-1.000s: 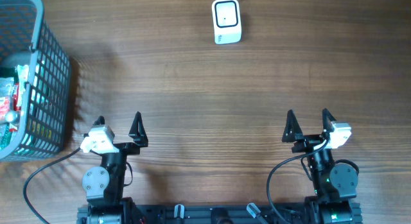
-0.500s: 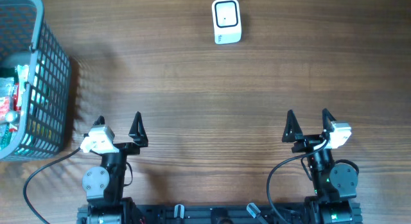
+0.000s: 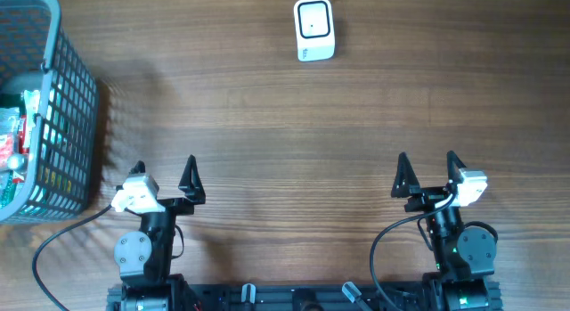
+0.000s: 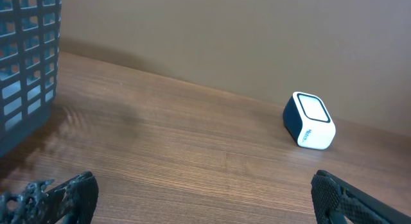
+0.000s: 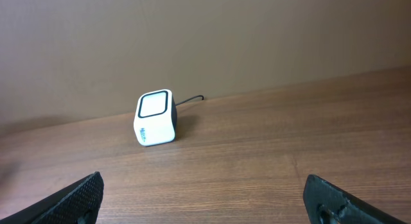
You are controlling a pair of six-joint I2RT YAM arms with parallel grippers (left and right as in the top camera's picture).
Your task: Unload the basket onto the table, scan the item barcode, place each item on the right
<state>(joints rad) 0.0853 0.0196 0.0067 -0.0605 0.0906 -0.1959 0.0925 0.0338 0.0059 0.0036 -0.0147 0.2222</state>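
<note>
Left tool [image 3: 164,164] spread wide, right tool [image 3: 427,157] likewise, both seemingly empty

Overhead straight down; both wrist views low, toward shared scanner [image 4: 309,120]

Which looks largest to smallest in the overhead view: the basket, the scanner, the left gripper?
1. basket, largest, though partly out of frame.
2. left gripper.
3. scanner, smallest.

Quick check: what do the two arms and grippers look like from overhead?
Both arms are black. The left gripper and right gripper have pointed black fingers, a white camera module beside each, and a black cable looping from each base.
</note>
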